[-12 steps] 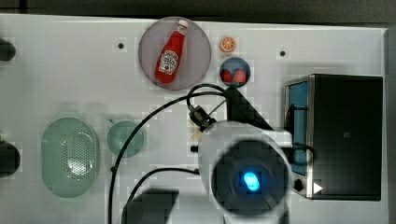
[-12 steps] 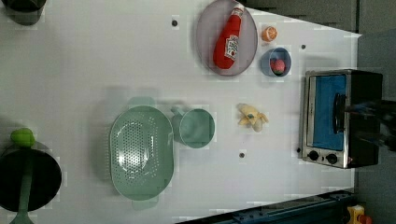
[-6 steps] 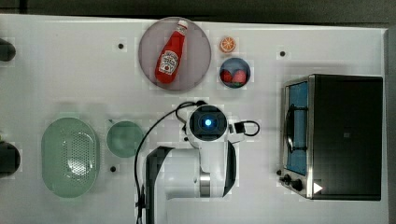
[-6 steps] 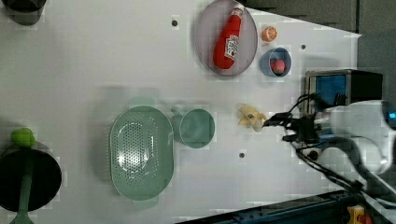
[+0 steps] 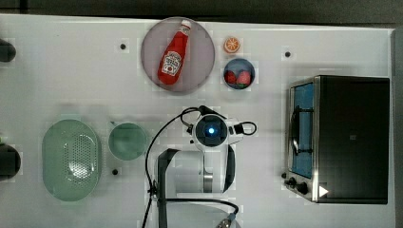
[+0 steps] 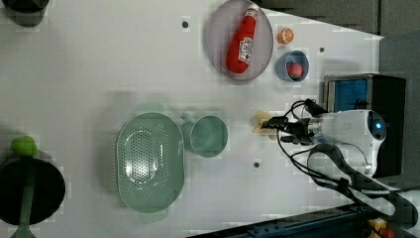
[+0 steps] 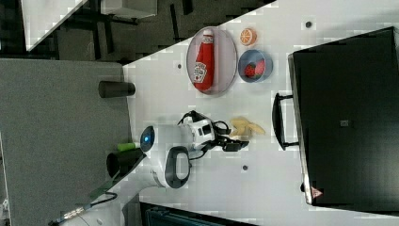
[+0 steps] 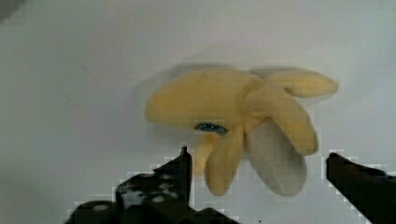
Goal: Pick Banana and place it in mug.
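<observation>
The banana [image 8: 233, 105], a pale yellow plush with peeled flaps, lies on the white table [image 6: 99, 64]. In the left view the banana [image 6: 260, 120] lies to the right of the mint-green mug [image 6: 209, 136], with bare table between them. My gripper [image 8: 259, 168] is open right at the banana, one dark finger on each side of its lower flaps, touching nothing. From the left view's right, the gripper [image 6: 272, 130] reaches up to the banana's edge. In the top view my wrist [image 5: 211, 130] covers the banana, and the mug [image 5: 127, 140] stands upright and empty to its left.
A green perforated basket [image 5: 71, 159] sits beside the mug. A toaster oven [image 5: 342, 137] stands at the top view's right. A plate [image 5: 199, 42] carries a ketchup bottle [image 5: 173, 54]; a blue berry bowl [image 5: 239, 73] and an orange slice [image 5: 232, 44] lie near it.
My arm has brought the open gripper almost straight down to the banana. The banana and mug have not moved.
</observation>
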Controlling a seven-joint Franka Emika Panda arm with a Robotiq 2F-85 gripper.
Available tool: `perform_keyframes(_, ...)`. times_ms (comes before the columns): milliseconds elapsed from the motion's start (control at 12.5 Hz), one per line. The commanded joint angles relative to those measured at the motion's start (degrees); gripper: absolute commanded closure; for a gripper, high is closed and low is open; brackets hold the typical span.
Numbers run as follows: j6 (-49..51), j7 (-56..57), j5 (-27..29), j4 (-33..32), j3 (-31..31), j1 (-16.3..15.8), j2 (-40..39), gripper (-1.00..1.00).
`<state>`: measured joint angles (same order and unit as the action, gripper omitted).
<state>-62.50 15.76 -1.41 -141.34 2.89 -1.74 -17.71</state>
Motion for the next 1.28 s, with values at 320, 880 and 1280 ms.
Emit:
perform_keyframes(320,-7.20,2.42,-0.38,0.76,-0.60,0.02,-3.78,-1.00)
perform_keyframes(880,-7.21,2.42,-0.38,0.68,-0.76,0.18,-3.73,0.34)
perform_keyframes(1280,-5.49,2.42,-0.34,1.02,-0.47,0.66,2.29,0.34)
